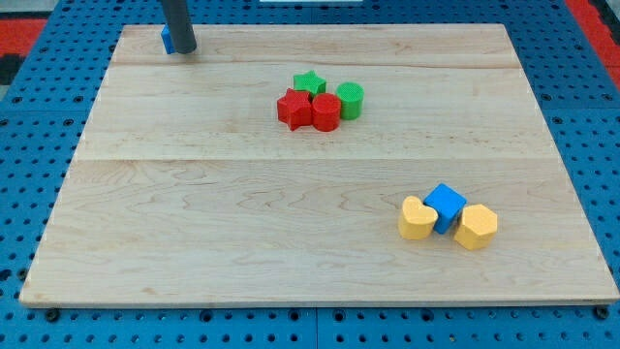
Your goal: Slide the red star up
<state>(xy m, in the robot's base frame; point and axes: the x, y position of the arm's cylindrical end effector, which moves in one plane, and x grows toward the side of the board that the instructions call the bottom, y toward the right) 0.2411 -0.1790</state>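
The red star [294,108] lies on the wooden board [194,213], a little above the middle. It touches a red cylinder [325,112] on its right and a green star [309,83] just above it. A green cylinder [351,100] sits to the right of the red cylinder. My tip [183,49] is at the board's top left, far left of and above the red star. A small blue block [168,40] shows just behind the rod, mostly hidden by it.
At the lower right a blue cube [446,206] sits between a yellow heart-shaped block [417,219] and a yellow hexagonal block [476,227]. Blue pegboard [39,145] surrounds the board.
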